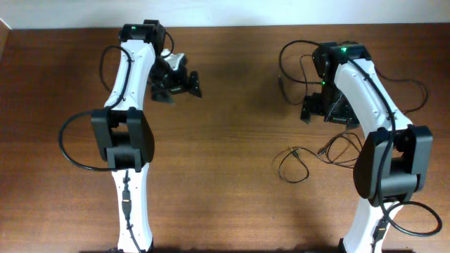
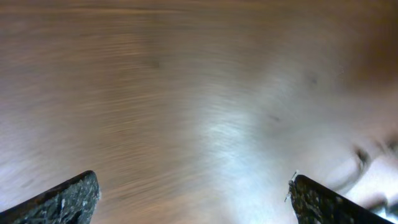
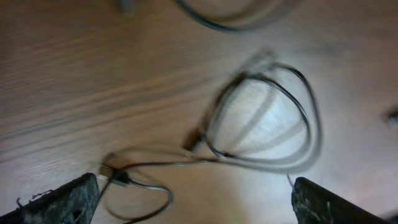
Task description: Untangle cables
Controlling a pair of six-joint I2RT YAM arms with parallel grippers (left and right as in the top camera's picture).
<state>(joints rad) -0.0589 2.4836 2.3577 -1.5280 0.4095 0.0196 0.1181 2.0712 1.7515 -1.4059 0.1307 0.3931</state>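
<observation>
- Below me spreads a dark brown wooden tabletop (image 1: 232, 140), flat and smooth; its fine grain runs side to side and it fills nearly the whole overhead view
- Along its far edge I see a plain off-white band (image 1: 232, 13); wall or floor, I cannot tell
- A soft whitish glare (image 2: 227, 134) lies on the wood in my left wrist view; the light is even, the shadows faint and blurred

left claw (image 2: 196, 205): jaws wide apart | right claw (image 3: 196, 202): jaws wide apart
</observation>
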